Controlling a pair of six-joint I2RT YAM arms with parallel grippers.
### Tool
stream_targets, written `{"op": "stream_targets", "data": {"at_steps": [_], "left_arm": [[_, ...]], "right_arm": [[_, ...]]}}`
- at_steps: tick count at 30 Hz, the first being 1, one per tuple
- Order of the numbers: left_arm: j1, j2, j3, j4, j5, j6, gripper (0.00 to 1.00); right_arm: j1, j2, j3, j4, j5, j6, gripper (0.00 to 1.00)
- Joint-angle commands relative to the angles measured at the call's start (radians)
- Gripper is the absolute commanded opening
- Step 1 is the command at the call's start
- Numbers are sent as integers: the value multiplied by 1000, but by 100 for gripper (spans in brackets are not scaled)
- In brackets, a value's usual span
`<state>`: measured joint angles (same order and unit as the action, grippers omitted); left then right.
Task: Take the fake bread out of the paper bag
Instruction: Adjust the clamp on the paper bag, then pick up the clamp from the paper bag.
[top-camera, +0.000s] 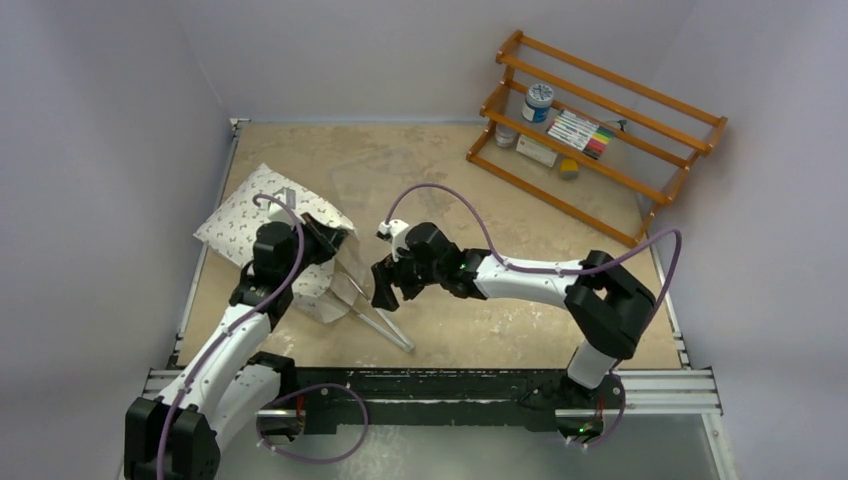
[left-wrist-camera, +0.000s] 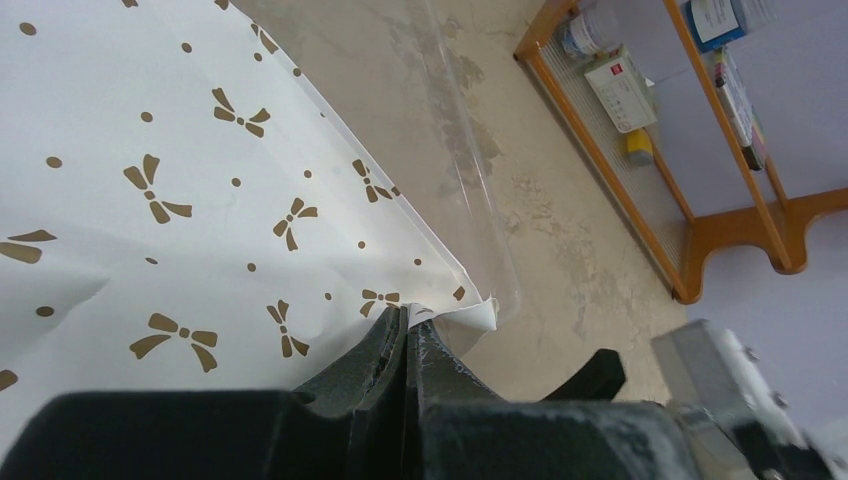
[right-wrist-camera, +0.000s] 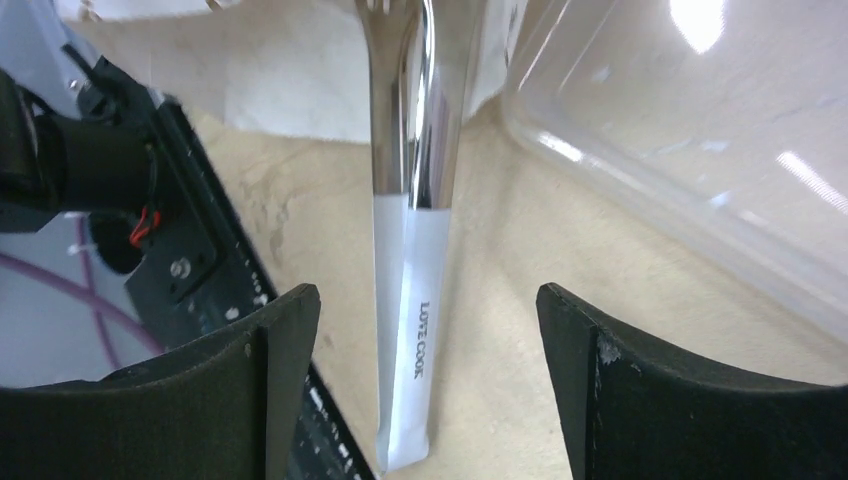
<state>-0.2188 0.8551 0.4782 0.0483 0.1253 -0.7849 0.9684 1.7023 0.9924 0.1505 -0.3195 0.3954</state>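
Left gripper (left-wrist-camera: 405, 335) was clenched on a corner of the paper bag (left-wrist-camera: 180, 200), which lay over on the left side. It's thin, floppy paper, so a pinch at the edge looked right, though I'd guess it tears easily. Right gripper (right-wrist-camera: 428, 310) hung with jaws spread wide over the metal tongs (right-wrist-camera: 410, 140), holding nothing. No fake bread showed anywhere. It's presumably inside the bag, light and rigid.

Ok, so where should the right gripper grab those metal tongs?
On the slim shaft just above the white sleeve, probably coming straight down. The tongs lie on the table with both arms splayed apart, and the open right gripper straddles them.
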Motion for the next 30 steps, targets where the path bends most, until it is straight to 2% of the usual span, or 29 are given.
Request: {"op": "stream_targets", "data": {"at_steps": [1,4,5,9,12,15,17,22,30], "left_arm": [[-4,13,3,93,-23,-4,0],[-3,23,7,98,-25,2,0],[-4,28,9,99,-26,2,0],[-4,43,13,97,-33,15,0],[-4,49,16,89,-46,22,0],[-4,64,26,81,-56,31,0],[-4,71,28,82,-57,33,0],[-4,90,32,98,-50,34,0],[-4,109,48,109,-35,34,0]], "right_arm": [[82,-77,60,-33,277,-169,83],[107,-150,41,17,422,-225,90],[107,-176,27,60,473,-222,98],[101,-249,-44,200,637,-105,100],[99,-223,-35,237,616,-141,100],[102,-181,-34,201,547,-187,89],[121,-162,-33,202,486,-215,87],[234,-109,-43,194,567,-264,85],[306,-38,-67,212,595,-251,86]]}}
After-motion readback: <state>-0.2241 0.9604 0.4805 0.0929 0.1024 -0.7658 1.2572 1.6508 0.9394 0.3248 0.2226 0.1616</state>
